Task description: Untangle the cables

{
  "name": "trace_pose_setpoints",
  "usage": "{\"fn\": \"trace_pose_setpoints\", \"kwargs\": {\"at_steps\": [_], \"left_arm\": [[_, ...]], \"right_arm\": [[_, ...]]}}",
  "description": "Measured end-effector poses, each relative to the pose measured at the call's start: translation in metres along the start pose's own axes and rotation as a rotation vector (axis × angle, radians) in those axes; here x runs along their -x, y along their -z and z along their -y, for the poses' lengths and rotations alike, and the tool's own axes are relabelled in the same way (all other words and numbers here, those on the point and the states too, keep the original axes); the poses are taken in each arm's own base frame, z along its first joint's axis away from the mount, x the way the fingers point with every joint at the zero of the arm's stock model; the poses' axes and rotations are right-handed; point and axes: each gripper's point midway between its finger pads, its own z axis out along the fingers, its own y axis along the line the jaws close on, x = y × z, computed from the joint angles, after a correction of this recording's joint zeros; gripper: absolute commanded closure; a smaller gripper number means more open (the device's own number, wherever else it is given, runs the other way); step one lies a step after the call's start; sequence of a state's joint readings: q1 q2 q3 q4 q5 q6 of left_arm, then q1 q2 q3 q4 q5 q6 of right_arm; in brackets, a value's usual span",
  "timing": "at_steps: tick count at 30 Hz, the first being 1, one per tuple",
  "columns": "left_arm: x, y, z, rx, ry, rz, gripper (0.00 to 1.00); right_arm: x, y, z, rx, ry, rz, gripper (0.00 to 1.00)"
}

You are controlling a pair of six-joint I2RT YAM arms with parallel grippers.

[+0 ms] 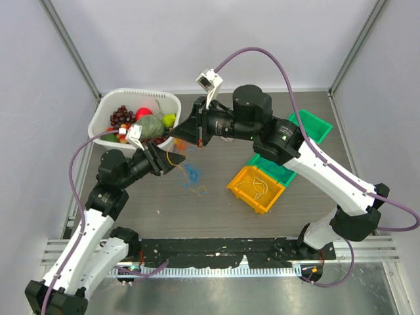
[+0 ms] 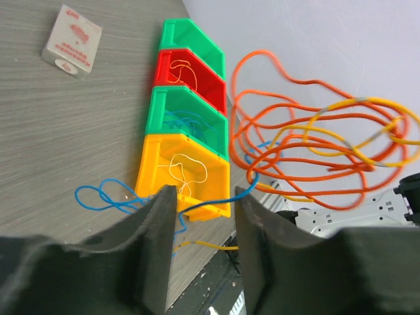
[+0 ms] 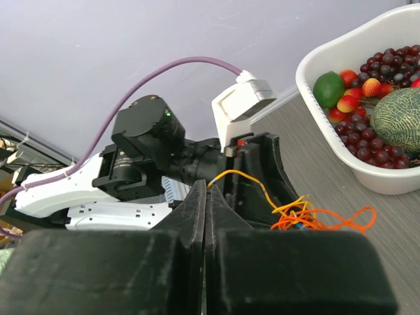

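- The top camera sits above and behind my bases, looking down the table. It is far enough back to hold both arms whole, out to my left gripper (image 1: 172,164) and right gripper (image 1: 178,134).
- My left wrist camera rides close behind the left fingers (image 2: 154,252) and looks out between them. The yellow bin (image 2: 216,180) lies just past the tips, and the orange cables (image 2: 262,154) hang to their right.
- My right wrist camera looks along the right fingers (image 3: 197,220) at my left arm (image 3: 141,141), with the white basket (image 3: 354,164) right of the tips.
- Top and left wrist views share the yellow bin (image 1: 237,186). Top and right wrist views share the white basket (image 1: 98,121). Both wrist views show the orange cables (image 3: 302,220).
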State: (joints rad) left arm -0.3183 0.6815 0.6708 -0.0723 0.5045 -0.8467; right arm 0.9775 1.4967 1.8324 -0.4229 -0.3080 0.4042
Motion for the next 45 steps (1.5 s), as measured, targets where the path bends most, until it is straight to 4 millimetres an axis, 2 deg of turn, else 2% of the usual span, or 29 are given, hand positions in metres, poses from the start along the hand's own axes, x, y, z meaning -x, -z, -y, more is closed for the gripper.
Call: {"fn": "trace_pose_setpoints", "kwargs": {"at_steps": [3,6,9,12,16,18,20,23,24,25,27,29,32,35,38,40,43,45], "left_arm": [[-0.001,-0.007,-0.007,0.014,0.004,-0.019,0.77],[-0.005,-0.015,-0.018,0.042,0.017,-0.04,1.0],[-0.01,-0.02,-0.036,0.101,0.044,-0.044,1.0],[-0.023,-0.02,-0.07,0.228,0.099,-0.041,1.0],[-0.06,-0.011,-0.132,0.463,0.193,-0.09,1.0],[-0.083,-0.001,-0.16,0.585,0.23,-0.142,1.0],[-0.1,0.01,-0.179,0.671,0.253,-0.187,1.0],[-0.109,0.022,-0.188,0.734,0.256,-0.201,1.0],[-0.108,0.025,-0.188,0.739,0.25,-0.196,0.94],[-0.106,0.026,-0.186,0.733,0.24,-0.189,0.84],[-0.101,0.027,-0.177,0.701,0.219,-0.183,0.55],[-0.092,0.025,-0.16,0.643,0.199,-0.172,0.4],[-0.066,0.02,-0.122,0.517,0.158,-0.129,0.29],[-0.032,0.019,-0.071,0.353,0.108,-0.05,0.26],[-0.006,0.021,-0.031,0.22,0.08,0.031,0.39],[0.005,0.023,-0.009,0.133,0.087,0.077,0.42],[0.016,0.019,0.01,0.027,0.126,0.125,0.43],[0.018,0.016,0.015,-0.018,0.158,0.148,0.35]], "right_arm": [[0.002,0.0,-0.002,0.009,-0.011,0.009,0.99],[0.006,0.001,-0.004,0.012,-0.013,0.018,0.99],[0.021,0.007,-0.013,0.022,-0.006,0.049,0.99],[0.052,0.02,-0.032,0.056,0.008,0.12,0.99],[0.108,0.053,-0.069,0.127,0.047,0.269,0.99],[0.13,0.07,-0.084,0.155,0.068,0.336,1.0],[0.14,0.083,-0.092,0.168,0.08,0.374,0.99],[0.142,0.094,-0.095,0.163,0.083,0.393,0.99],[0.14,0.093,-0.093,0.159,0.081,0.388,0.99],[0.136,0.091,-0.09,0.153,0.08,0.379,0.99],[0.122,0.081,-0.08,0.13,0.072,0.343,0.99],[0.103,0.066,-0.064,0.099,0.057,0.292,0.99],[0.067,0.045,-0.039,0.048,0.026,0.197,0.99],[0.042,0.034,-0.024,0.02,0.001,0.129,0.99],[0.034,0.031,-0.02,0.014,-0.009,0.109,0.99],[0.034,0.031,-0.021,0.018,-0.009,0.108,0.99],[0.035,0.031,-0.022,0.027,-0.01,0.11,0.99],[0.035,0.032,-0.023,0.031,-0.009,0.109,0.99]]}}
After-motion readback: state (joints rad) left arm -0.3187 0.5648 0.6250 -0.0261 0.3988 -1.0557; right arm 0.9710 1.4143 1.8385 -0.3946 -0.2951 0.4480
